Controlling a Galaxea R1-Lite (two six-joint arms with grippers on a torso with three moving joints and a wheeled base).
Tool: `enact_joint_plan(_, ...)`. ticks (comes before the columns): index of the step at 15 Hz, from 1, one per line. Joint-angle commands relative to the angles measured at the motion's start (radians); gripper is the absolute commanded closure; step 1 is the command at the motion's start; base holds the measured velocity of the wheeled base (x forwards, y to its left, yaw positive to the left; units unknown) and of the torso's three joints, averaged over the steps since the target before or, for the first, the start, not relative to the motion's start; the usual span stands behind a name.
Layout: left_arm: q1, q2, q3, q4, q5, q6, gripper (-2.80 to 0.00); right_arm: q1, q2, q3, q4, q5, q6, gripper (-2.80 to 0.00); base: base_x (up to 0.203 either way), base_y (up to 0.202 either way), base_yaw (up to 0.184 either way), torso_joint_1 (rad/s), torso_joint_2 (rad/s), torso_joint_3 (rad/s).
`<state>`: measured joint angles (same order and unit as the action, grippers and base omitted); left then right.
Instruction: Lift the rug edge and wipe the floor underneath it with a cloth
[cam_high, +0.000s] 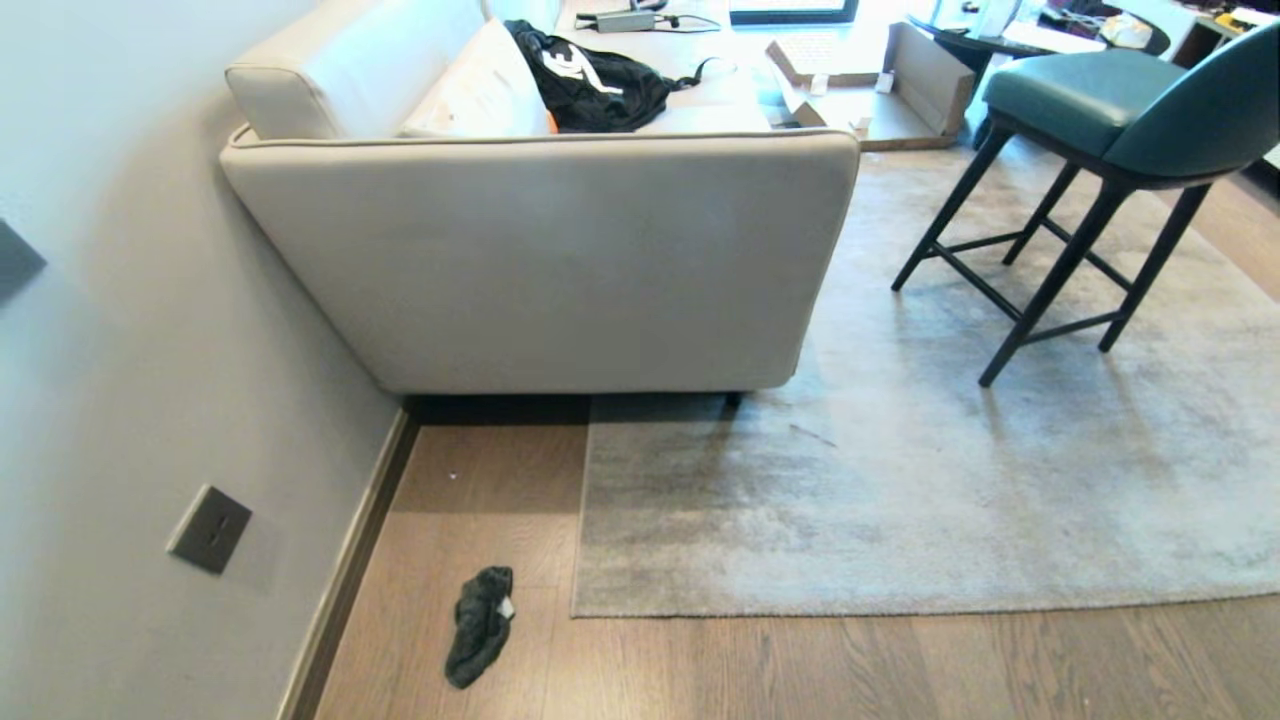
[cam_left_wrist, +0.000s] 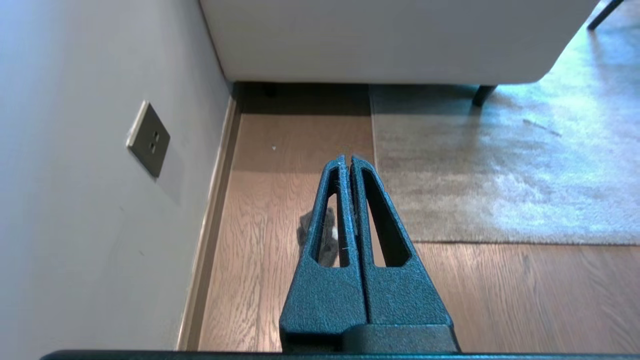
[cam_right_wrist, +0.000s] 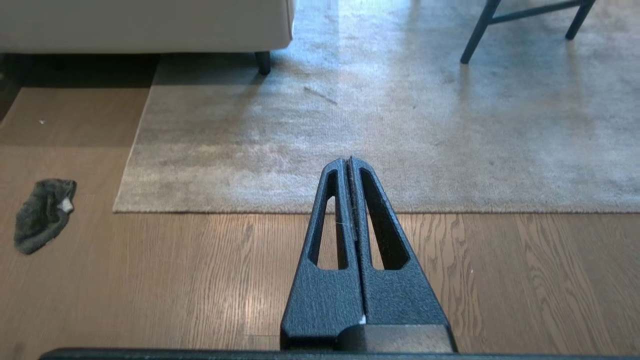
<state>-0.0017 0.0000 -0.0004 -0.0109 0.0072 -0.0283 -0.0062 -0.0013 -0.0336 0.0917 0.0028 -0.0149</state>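
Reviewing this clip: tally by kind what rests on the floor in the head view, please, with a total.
Sofa: 1
Stool: 1
Rug: 1
Cloth: 1
Cardboard box, opened flat: 1
Table: 1
Total: 6

place: home living room | signs: sofa (cam_high: 560, 250), rug (cam_high: 950, 480), bar chair (cam_high: 1100, 150), wood floor (cam_high: 800, 660)

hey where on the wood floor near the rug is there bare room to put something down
Bare brown wood-plank floor runs along the grey-beige rug's near edge. A narrower strip lies between the rug's side edge and the baseboard, up to the beige sofa; the small dark grey cloth sits there.
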Motion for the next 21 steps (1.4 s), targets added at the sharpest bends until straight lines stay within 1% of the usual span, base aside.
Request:
enact_joint_plan(1, 0.0, 0.0, 0.0, 0.0, 0.0, -0.001, 0.0, 0.0, 0.001, 0.0, 0.0, 0.0, 0.0, 0.0, 0.0, 0.0, 0.0, 0.005, 0.0, 0.207)
enact_joint_plan(13, 0.0, 0.0, 0.0, -0.001, 0.002, -0.002, 0.0, 0.0, 0.001, 0.0, 0.0, 0.0, 0.0, 0.0, 0.0, 0.0, 0.0, 0.002, 0.0, 0.204)
enact_joint_plan(21, 0.0, 0.0, 0.0, -0.001, 0.002, -0.002, 0.0, 0.0, 0.001, 0.0, 0.0, 0.0, 0.0, 0.0, 0.0, 0.0, 0.0, 0.0, 0.0, 0.0)
